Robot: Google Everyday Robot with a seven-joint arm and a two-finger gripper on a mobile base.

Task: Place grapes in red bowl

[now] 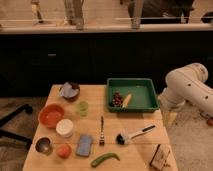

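Table edges: the table (142, 121) is wooden. The green tray (131, 81) sits at its back right corner, with its rim near the right edge.
Grapes: the grapes (117, 98) lie in the left part of the green tray, just beside a yellow piece (127, 100).
Red bowl: the red bowl (51, 116) is on the left side near the left edge, well apart from the tray. A white cup (64, 127) touches or nearly touches its front right.
Between them: a small green cup (82, 107), a fork (101, 131) and a dark bowl with cloth (70, 91) at the back left.
Open room: bare wood runs in front of the tray, between the fork and the right edge. A black brush (132, 135) lies across its front part.
Front row: metal cup (43, 145), round orange-red fruit (63, 150), blue sponge (84, 144), green pepper (105, 159).
Arm pose: my arm (185, 85) is white and bent. It comes in from the right and drops past the table's right edge beside the tray.
Jaws: at the arm's lower end, off the right edge and not over the table. They are spread wide and hold nothing.
Writing: the packet (161, 157) at the front right edge is too small to read.
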